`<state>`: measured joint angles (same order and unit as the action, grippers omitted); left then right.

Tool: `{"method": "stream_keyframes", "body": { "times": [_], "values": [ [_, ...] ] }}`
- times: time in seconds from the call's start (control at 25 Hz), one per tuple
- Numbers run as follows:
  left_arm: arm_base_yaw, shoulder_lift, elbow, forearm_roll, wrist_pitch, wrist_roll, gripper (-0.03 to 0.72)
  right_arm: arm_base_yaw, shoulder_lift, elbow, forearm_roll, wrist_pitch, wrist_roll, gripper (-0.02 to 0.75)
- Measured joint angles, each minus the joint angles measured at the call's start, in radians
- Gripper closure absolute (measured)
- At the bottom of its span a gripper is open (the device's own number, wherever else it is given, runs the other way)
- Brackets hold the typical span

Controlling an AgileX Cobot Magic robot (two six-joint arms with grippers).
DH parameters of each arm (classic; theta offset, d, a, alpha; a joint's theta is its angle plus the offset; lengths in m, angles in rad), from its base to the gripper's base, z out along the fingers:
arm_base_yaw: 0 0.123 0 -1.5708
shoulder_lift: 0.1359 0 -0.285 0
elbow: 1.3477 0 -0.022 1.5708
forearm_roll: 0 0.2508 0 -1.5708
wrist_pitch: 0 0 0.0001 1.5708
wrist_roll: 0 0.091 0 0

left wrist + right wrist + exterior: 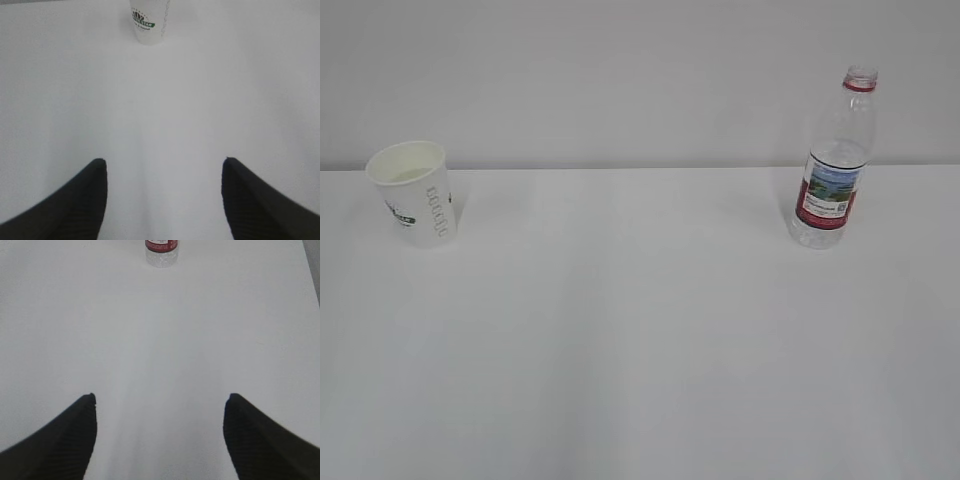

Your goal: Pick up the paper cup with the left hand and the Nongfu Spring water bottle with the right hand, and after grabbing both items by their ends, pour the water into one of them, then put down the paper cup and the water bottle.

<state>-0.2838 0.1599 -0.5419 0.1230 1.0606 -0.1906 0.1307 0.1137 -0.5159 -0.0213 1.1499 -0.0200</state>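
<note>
**Both arms pulled back, cup and bottle standing free**

My left jaws [164,200] stand wide apart with nothing between them, and my right jaws [159,437] gape just as wide, also empty. The paper cup [413,192] stands upright on the white bench [640,340], well apart from the Nongfu Spring water bottle [832,160] and to its left; both sit near the bench's far edge by the wall. From my left wrist the cup [149,21] lies straight ahead, far from my fingertips [97,167]. From my right wrist the bottle's base [161,251] lies dead ahead too.

A pale pool seems to lie inside the cup, and the bottle holds little, so I judge the pour done and both things already set down. If I must grasp again, I should drive each arm straight forward, keep the jaws wide, and close low on the cup gently so its thin wall does not crush. The bottle is uncapped and tall; a nudge could tip it.

Nothing else lies between me and the 2 things.
</note>
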Motion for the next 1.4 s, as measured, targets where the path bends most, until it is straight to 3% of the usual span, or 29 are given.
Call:
{"method": "stream_keyframes", "body": {
  "times": [0.52,1.4],
  "values": [
    [0.000,-0.152,0.006,-0.004,0.030,0.002,0.181,0.000,-0.126,0.016,-0.006,0.007,0.000,0.147],
    [0.000,-0.156,0.015,-0.005,0.036,0.004,0.181,0.000,-0.129,0.020,-0.013,-0.001,0.002,0.148]
  ]
}}
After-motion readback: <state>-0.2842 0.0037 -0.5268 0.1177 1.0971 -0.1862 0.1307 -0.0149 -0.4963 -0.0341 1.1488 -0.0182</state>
